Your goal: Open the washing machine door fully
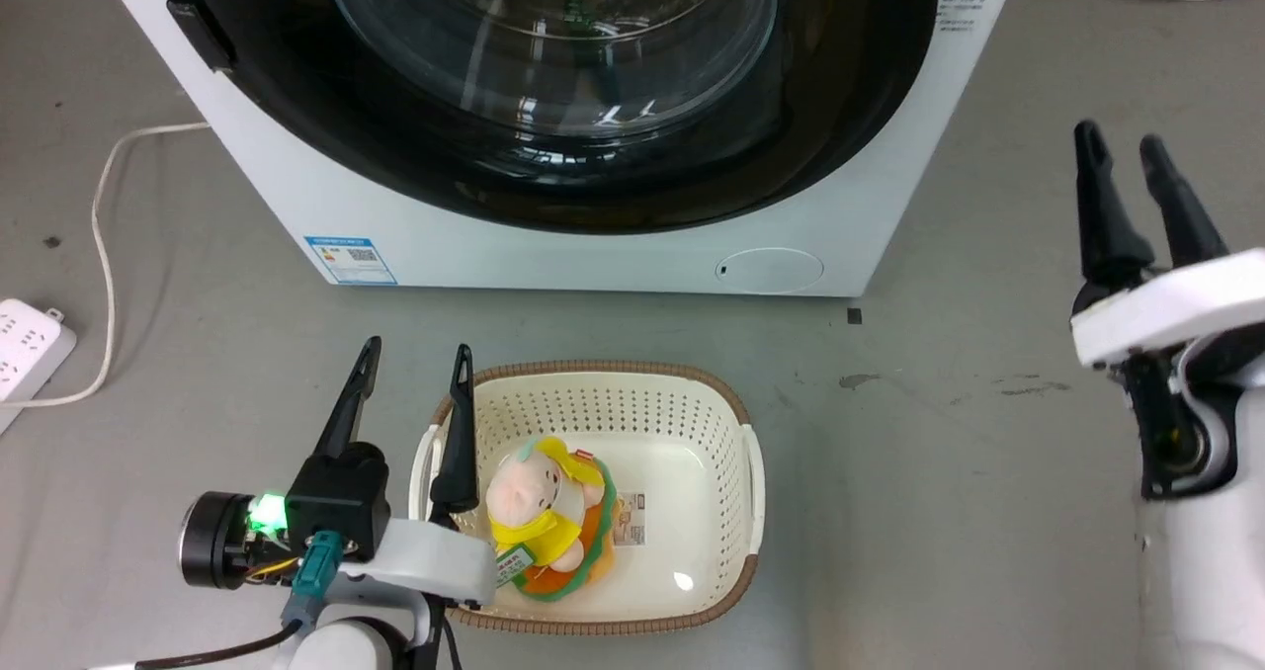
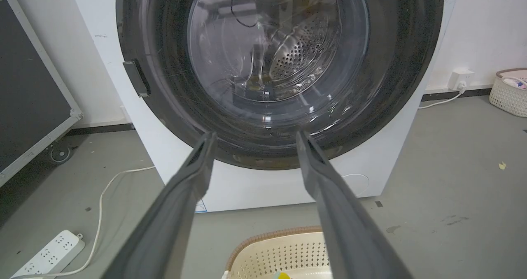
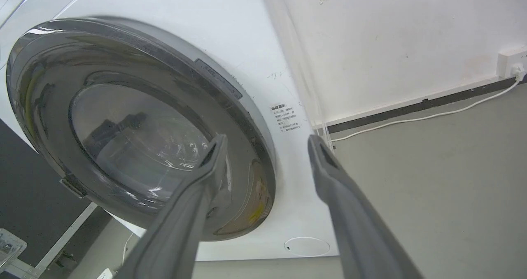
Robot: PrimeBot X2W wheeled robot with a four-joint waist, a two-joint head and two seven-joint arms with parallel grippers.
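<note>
The left hand [image 1: 416,349] sits at the lower left of the head view. Its two dark fingers are spread moderately apart and hold nothing. They point up the frame over the near-left rim of a cream basket [image 1: 593,369] on the floor, which has a plush toy [image 1: 544,512] inside.

The washing machine door [image 1: 840,107] lies beyond the basket, well apart from the fingertips and filling the top of the frame. It looks shut, flush against the white washing machine front [image 1: 613,255]. In the left wrist view the fingers aim at the door's lower arc. The small black rim tab [image 2: 136,78] sits up and to the left of them, at the door's left edge.

The right hand [image 1: 1119,136] stands at the right edge of the head view, also parted and empty. It is off the machine's right corner, well apart from the door and on the side away from the tab.

The coming move turns on this: the grip recess is on the door's right side, so the right hand appears to be the nearer one. It would probably have to rise, go forward and shift leftward to catch the recess. The hinge is presumably on the left, by the tab.
</note>
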